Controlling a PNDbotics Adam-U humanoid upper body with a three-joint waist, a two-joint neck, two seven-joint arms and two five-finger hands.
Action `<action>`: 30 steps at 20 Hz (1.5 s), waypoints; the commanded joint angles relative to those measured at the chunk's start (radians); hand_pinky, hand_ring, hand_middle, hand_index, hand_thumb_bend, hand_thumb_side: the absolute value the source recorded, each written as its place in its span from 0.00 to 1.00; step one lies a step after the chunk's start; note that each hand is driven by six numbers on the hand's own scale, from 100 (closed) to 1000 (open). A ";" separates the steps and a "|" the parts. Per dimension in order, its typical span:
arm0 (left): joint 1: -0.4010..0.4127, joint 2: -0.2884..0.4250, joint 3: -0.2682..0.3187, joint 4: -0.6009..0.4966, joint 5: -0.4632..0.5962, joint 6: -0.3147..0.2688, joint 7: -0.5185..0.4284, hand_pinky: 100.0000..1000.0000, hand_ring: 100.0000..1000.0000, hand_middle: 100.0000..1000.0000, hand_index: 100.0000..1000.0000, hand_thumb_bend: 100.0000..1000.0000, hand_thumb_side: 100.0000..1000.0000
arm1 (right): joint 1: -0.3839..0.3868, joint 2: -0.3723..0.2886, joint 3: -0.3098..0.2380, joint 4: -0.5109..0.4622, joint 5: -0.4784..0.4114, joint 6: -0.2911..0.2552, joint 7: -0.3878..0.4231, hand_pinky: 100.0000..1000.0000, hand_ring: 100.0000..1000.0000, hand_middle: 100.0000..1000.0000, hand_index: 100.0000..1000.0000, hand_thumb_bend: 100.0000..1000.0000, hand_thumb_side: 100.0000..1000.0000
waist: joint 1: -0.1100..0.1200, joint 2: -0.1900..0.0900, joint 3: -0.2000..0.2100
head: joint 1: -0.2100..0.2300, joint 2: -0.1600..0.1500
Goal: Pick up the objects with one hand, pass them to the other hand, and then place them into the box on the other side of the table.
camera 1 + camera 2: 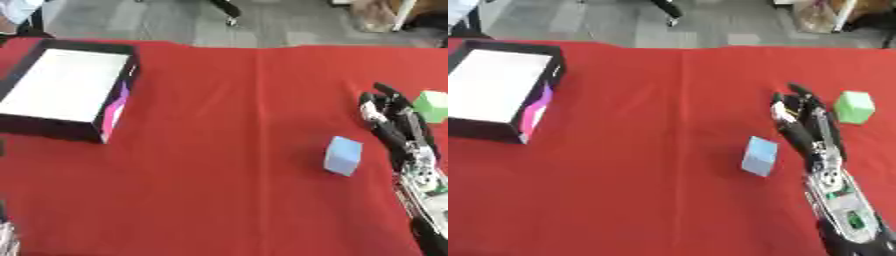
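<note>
Two blocks are out on the red-covered bench (640,200) and neither has reached the box, so by my reading the task is at or near its start. A pale blue block (759,156) stands at centre right of the frame, and a green block (854,107) sits further toward the right edge, a little higher in the picture. The robot's right hand (802,117) comes up from the lower right corner and lies between the two, fingers stretched out straight and holding nothing; it looks to be just beside the blue block, apart from it, and near the green one. The box (483,127), black-walled with a white floor and a strip of pink on its near side wall, is in the upper left of the frame, well apart from both blocks. Its floor shows plain white with no object on it that I can make out. A sliver at the lower left edge of the left eye view may be the left hand, but I cannot tell how its fingers stand. Still to come for each block: pick-up, handover, and drop into the box.
</note>
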 commanded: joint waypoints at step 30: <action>-0.010 0.053 0.001 -0.024 -0.001 0.008 -0.003 0.77 0.66 0.81 0.79 0.18 0.86 | -0.278 -0.723 -0.028 0.027 0.124 0.222 0.569 0.90 0.86 0.80 0.89 0.31 0.23 | 0.008 -0.006 -0.003 | -0.090 -0.002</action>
